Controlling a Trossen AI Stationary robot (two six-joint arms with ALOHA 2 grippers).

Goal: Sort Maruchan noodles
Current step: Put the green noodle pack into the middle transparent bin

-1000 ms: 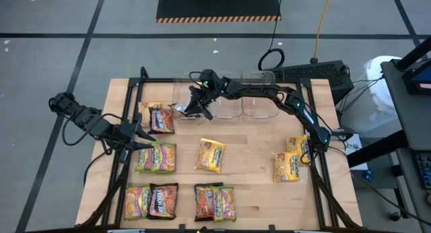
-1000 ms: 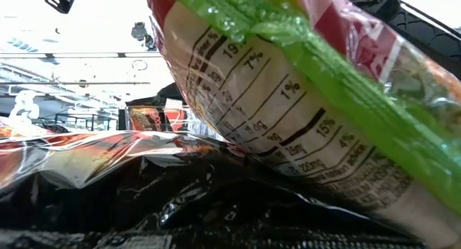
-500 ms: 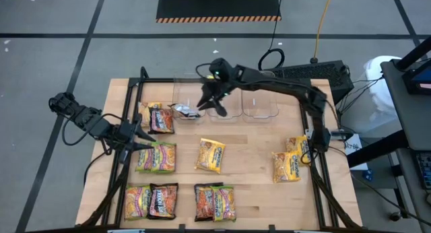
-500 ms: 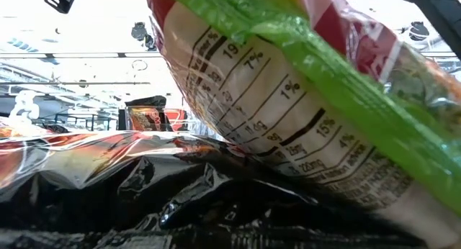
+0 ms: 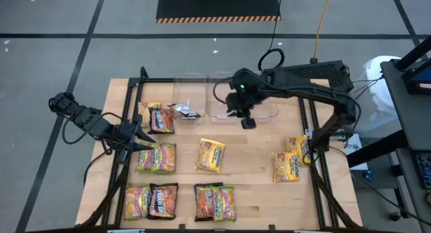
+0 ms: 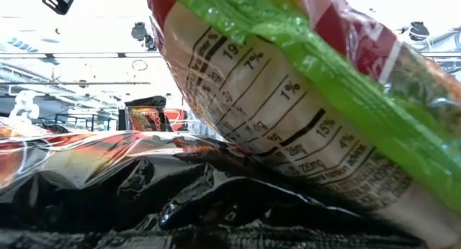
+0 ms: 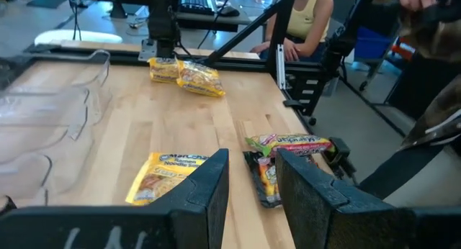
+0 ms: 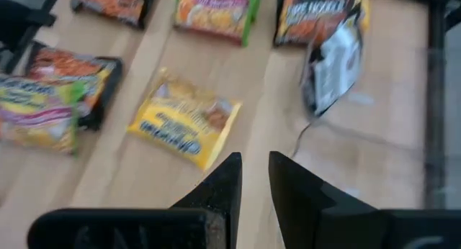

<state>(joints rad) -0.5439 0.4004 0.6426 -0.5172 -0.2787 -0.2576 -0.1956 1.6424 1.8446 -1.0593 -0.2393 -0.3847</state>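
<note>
Maruchan noodle packets lie flat on the wooden table: one yellow packet (image 5: 211, 155) in the middle, two yellow ones (image 5: 291, 162) at the right, and mixed yellow, black and green ones at the left (image 5: 156, 157) and along the near edge (image 5: 214, 201). One silver and black packet (image 5: 185, 112) lies in the leftmost clear bin (image 5: 190, 91); the right wrist view shows it too (image 8: 331, 69). My right gripper (image 5: 241, 115) hangs above the bins, tilted down, narrowly open and empty (image 8: 254, 173). My left gripper (image 5: 143, 135) waits at the table's left, open and empty (image 7: 252, 177).
Three clear bins stand in a row at the table's far side, the middle one (image 5: 225, 102) and the right one (image 5: 261, 106) below my right arm. A black frame (image 5: 316, 159) borders the table. Packets right in front of the low camera (image 6: 302, 98) block its view. A person sits beyond the table (image 7: 306, 19).
My right gripper has risen from the leftmost bin and swung toward the table's right, and now hangs over the middle and right bins, tipped more steeply down. The silver and black packet has stayed lying in the leftmost bin.
</note>
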